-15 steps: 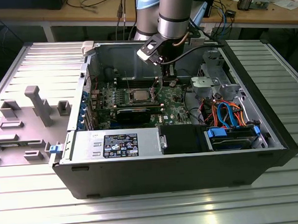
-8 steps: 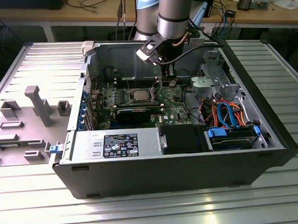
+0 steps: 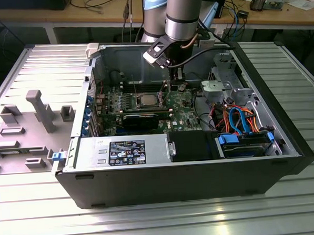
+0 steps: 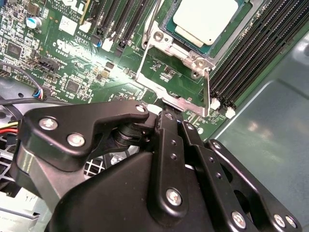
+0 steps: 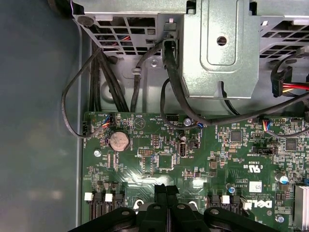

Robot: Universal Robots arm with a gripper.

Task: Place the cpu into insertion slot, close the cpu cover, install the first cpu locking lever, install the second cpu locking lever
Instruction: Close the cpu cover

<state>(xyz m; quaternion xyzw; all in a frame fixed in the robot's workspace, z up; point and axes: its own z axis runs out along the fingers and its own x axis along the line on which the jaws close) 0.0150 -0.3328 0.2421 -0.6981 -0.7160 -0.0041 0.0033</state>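
Silver cpu [image 4: 205,19] in insertion slot [image 4: 157,39] | tool [image 4: 173,117] pinched together beside slot edge

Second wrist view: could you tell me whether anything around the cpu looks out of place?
Nothing looks damaged. The cpu sits flat in its slot; the cover appears swung open beside it, with the shut pincer at its rim.

We find the computer case [image 3: 176,185] resting on the table [image 3: 152,218], with the motherboard [image 3: 184,114] inside it. The cpu [image 3: 147,100] sits in the insertion slot [image 4: 155,39] mid-board. The gripper [image 3: 169,84] hangs above the board, just toward the exterior view's right of the slot. The grey tray with part holders lies beside the case, on the exterior view's left.
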